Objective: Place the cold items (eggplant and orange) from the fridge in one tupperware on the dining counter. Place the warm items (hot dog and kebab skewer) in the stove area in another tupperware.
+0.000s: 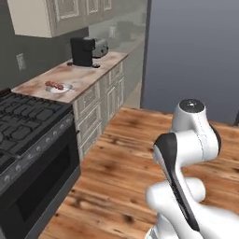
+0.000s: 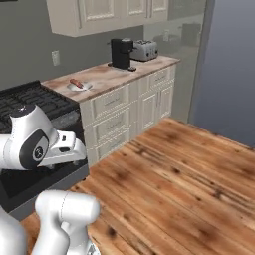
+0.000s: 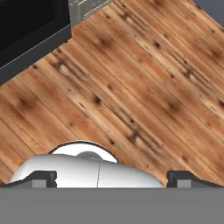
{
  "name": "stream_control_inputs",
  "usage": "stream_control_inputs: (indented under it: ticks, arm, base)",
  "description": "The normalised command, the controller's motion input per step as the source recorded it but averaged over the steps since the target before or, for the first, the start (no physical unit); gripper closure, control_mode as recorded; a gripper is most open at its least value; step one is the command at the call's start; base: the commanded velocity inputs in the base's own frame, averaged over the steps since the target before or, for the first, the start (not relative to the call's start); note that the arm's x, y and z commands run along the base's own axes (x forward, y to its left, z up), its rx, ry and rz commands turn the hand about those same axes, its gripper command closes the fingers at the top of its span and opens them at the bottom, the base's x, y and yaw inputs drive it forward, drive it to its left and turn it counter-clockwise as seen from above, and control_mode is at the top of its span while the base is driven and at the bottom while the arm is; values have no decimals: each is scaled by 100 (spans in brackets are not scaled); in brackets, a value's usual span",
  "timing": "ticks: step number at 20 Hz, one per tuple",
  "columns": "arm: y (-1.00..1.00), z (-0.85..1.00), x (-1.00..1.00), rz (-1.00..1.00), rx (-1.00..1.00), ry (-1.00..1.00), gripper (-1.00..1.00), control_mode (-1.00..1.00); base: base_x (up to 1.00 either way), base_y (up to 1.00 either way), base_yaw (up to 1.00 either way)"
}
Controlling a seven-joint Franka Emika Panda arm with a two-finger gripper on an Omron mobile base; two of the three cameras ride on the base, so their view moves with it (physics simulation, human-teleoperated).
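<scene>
Hand (image 3: 111,179) is hanging open and empty over the wooden floor (image 3: 144,87); the kebab skewer (image 1: 54,85) is lying on a white plate (image 1: 59,88) on the counter (image 1: 88,72), just beside the stove (image 1: 23,121).

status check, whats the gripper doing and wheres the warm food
Gripper open, empty, over wood floor. Reddish kebab skewer on white plate, counter beside black stove. Nothing in the way.

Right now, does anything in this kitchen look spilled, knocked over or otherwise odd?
Nothing stands out. The plate with food sits flat on the counter beside the stove; the coffee maker and toaster stand upright, and the wooden floor shows no spills.
</scene>
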Motion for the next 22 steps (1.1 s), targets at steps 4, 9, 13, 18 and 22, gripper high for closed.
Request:
stream_control_inputs:
  ticks: [4,9,13,18,22]
  arm:
    - [0,0,0,0,0,0,-100,100]
    - [0,0,0,0,0,0,-100,100]
    - [0,0,0,0,0,0,-100,100]
    - [0,0,0,0,0,0,-100,100]
    - [0,0,0,0,0,0,-100,100]
  base:
    - [89,-24,39]
    - [87,-28,41]
    - [87,-24,43]
    - [90,-26,46]
    - [92,-29,50]
